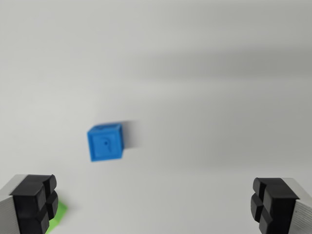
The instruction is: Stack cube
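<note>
A blue cube (105, 142) lies on the white table surface, left of centre in the wrist view. A green cube (57, 217) peeks out at the bottom left, mostly hidden behind the left finger. My gripper (155, 207) is open, its two black fingertips (34, 202) far apart at the bottom corners, with nothing between them. The blue cube sits above and between the fingers in the picture, nearer the wrist view's left finger, apart from both.
The plain white table (204, 97) fills the rest of the view, with soft grey shadow bands across its upper right.
</note>
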